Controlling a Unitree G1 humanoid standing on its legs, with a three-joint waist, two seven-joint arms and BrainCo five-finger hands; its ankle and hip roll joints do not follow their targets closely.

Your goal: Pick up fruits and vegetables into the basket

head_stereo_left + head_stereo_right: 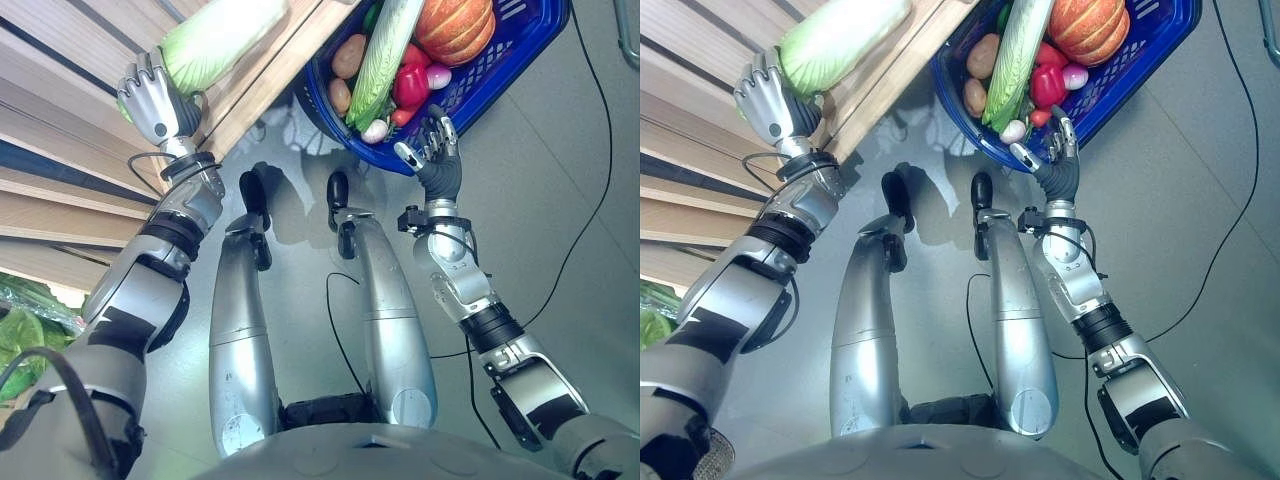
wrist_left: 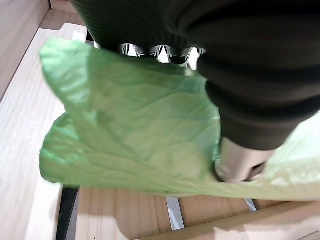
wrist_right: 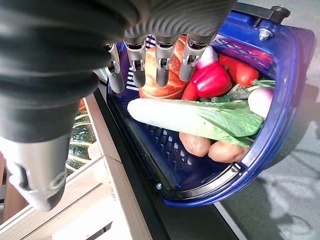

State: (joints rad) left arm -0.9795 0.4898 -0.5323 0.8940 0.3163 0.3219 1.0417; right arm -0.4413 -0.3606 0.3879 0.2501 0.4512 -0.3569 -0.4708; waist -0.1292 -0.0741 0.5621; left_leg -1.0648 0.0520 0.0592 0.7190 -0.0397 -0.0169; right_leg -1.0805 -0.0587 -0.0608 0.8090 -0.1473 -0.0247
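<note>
My left hand (image 1: pixel 150 100) is up at the wooden shelf, its fingers curled round the end of a pale green cabbage (image 1: pixel 215 40) that lies on the slats. In the left wrist view the thumb (image 2: pixel 237 160) presses on a cabbage leaf (image 2: pixel 135 125). The blue basket (image 1: pixel 505 60) stands on the floor to the right. It holds an orange pumpkin (image 1: pixel 455 25), red peppers (image 1: pixel 410 85), potatoes (image 1: pixel 348 55), a second long cabbage (image 1: pixel 385 50) and small radishes (image 1: pixel 375 130). My right hand (image 1: pixel 437 150) hovers open at the basket's near rim (image 3: pixel 210 187), holding nothing.
Slatted wooden shelving (image 1: pixel 60 120) runs along the left. Bagged leafy greens (image 1: pixel 20 330) lie at the lower left. A dark green striped squash (image 3: pixel 80 140) sits in a wooden crate beside the basket. Grey floor (image 1: pixel 560 200) lies to the right.
</note>
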